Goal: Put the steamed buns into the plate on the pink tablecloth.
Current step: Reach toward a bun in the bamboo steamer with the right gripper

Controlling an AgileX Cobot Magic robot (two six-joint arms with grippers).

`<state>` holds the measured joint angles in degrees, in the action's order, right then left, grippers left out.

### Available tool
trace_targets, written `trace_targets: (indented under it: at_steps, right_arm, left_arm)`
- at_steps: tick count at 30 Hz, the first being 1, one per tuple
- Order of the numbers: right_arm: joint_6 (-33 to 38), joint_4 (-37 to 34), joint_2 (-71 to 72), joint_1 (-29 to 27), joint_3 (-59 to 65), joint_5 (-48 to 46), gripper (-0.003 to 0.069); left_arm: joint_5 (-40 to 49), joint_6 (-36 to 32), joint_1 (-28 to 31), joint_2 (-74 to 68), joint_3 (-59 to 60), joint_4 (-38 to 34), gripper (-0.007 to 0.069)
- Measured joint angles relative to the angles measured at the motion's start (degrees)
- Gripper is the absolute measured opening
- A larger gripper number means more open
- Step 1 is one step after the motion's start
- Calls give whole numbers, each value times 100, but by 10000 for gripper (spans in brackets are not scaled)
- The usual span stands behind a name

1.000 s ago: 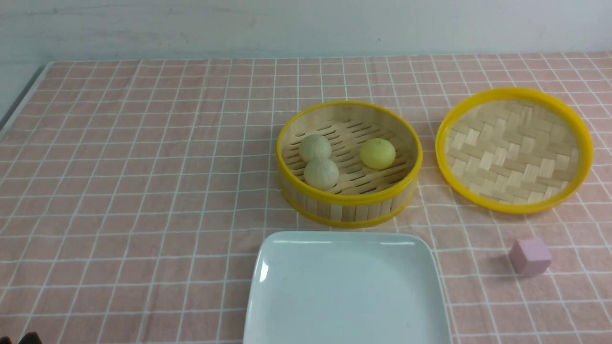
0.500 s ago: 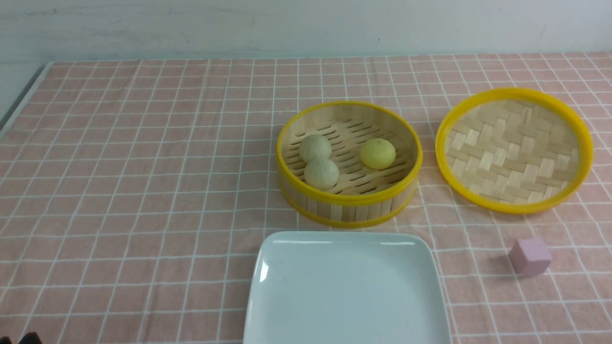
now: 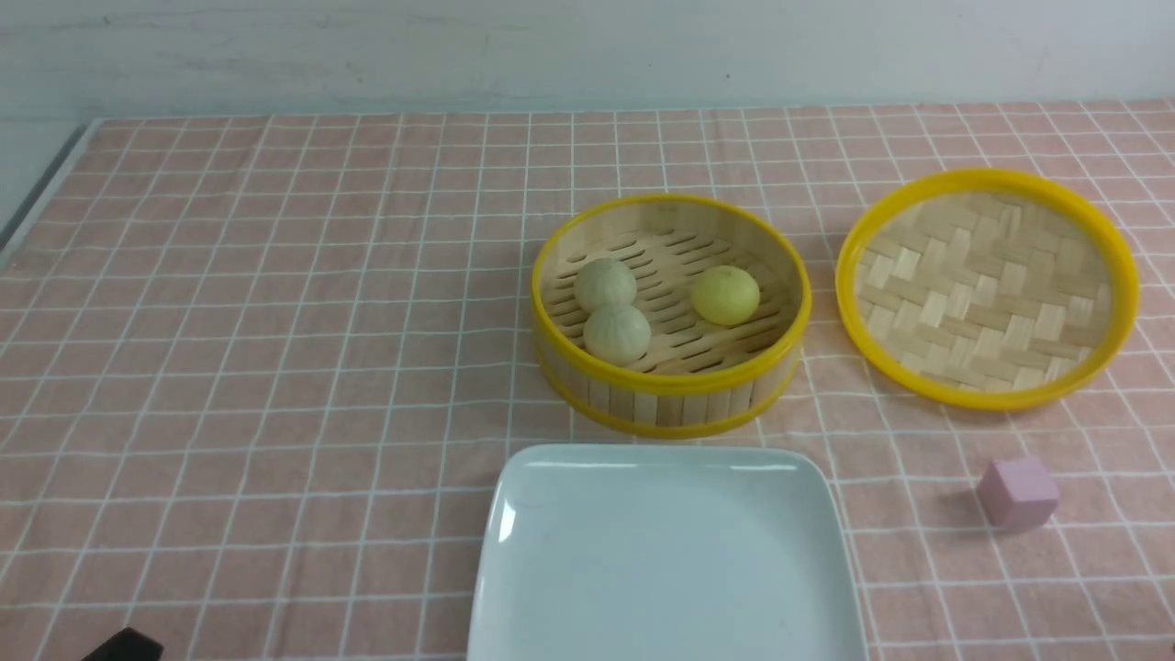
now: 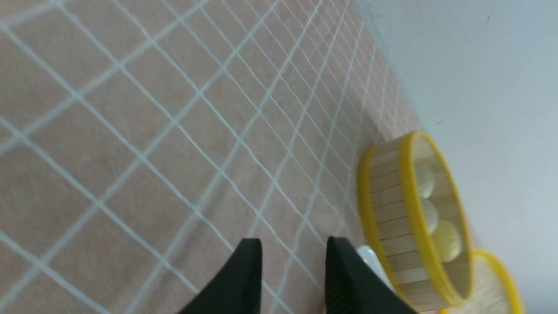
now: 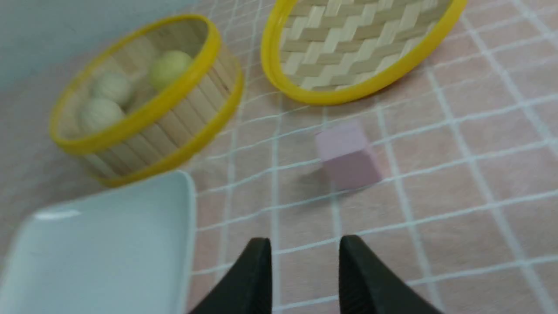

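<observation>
Three steamed buns lie in a round bamboo steamer basket (image 3: 670,390): two pale ones (image 3: 606,283) (image 3: 617,334) and a yellow one (image 3: 725,295). The white square plate (image 3: 665,551) sits bare in front of the basket on the pink tablecloth (image 3: 275,321). My left gripper (image 4: 293,246) hovers open over bare cloth, far left of the basket (image 4: 392,218). My right gripper (image 5: 303,244) is open and holds nothing, above the cloth nearer to me than a pink cube (image 5: 346,155). Only a dark bit of the left arm (image 3: 124,647) shows in the front view.
The woven yellow-rimmed lid (image 3: 987,287) lies flat to the right of the basket. A small pink cube (image 3: 1017,493) stands in front of the lid, right of the plate. The table's left edge (image 3: 37,197) runs along the far left.
The dark bit of the left arm has come further into the front view's bottom left corner. Buns, basket, plate, lid and cube have not moved.
</observation>
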<state>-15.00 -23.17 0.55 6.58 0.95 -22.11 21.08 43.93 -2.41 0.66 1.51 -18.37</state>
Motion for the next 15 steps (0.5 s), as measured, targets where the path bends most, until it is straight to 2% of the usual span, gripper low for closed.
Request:
trace_targets:
  at_steps: [1, 4, 10, 13, 15]
  right_arm:
    - [-221, -402, 0, 0, 12, 2, 239]
    - [-456, -1028, 0, 0, 31, 2, 239]
    - [-502, -1368, 0, 0, 35, 82, 232]
    - [-383, -1305, 0, 0, -218, 113, 171]
    - [-115, -1062, -67, 0, -635, 193, 104]
  left_arm:
    - [13, 184, 0, 0, 0, -154, 240]
    - [32, 363, 0, 0, 0, -293, 240]
    - [55, 235, 0, 0, -11, -331, 240]
    - [373, -321, 0, 0, -468, -307, 213]
    - [486, -720, 0, 0, -944, -198, 172]
